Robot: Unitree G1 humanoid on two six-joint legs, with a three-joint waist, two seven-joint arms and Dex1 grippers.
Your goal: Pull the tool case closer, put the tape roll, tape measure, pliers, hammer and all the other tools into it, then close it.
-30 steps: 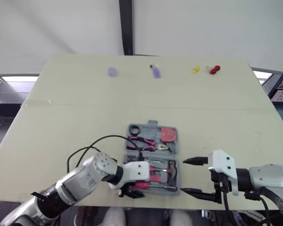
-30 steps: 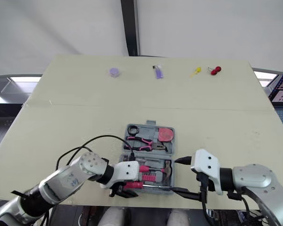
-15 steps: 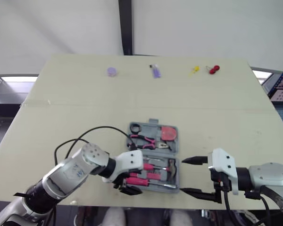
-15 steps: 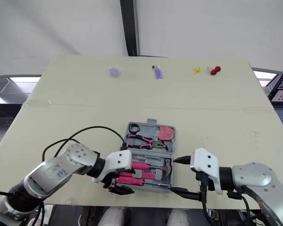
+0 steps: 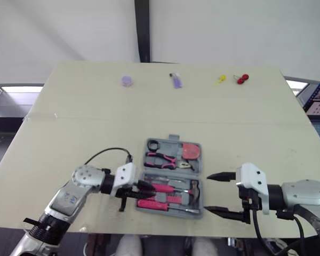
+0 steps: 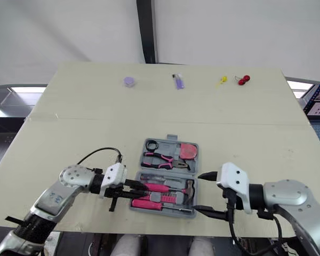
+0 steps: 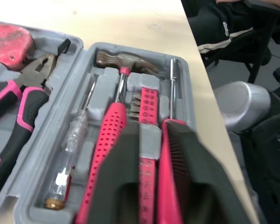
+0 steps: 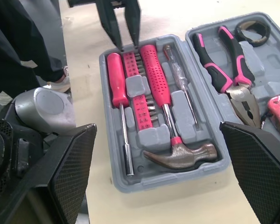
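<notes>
Counter (image 5: 96, 122): pale beige, flat, matte; faint seam across the far half.
Tool case (image 8: 109, 158): grey moulded plastic w/ rounded corners, lying open flat near the counter's front edge, between both hands. Two hinged halves w/ shaped recesses, tools seated in them.
R hand (image 5: 208, 192): white shell, two black tapered fingers spread wide. It grips nothing and sits just beside the case's right side.
L hand (image 5: 147, 187): black fingers parted by a narrow gap, nothing between them. Tips sit over the handle ends in the case's near half.
Hammer (image 8: 156, 77): pink dimpled grip, thin shaft, dull brownish metal claw head. Near half of case.
Pliers (image 8: 237, 93): pink and black curved handles, grey metal nose. Far half.
Driver (image 8: 117, 79): smooth red handle, slim steel shaft, beside a red bit strip (image 8: 139, 105).
Tester screwdriver (image 7: 71, 140): clear handle, next to hammer.
Tape measure (image 5: 190, 151): rounded red body, far right corner.
Tape roll (image 5: 152, 145): small black ring, far left corner.
Far edge: purple disc (image 5: 127, 80), purple bit (image 5: 176, 81), yellow bit (image 5: 220, 80), red bit (image 5: 242, 79), well apart from case.
</notes>
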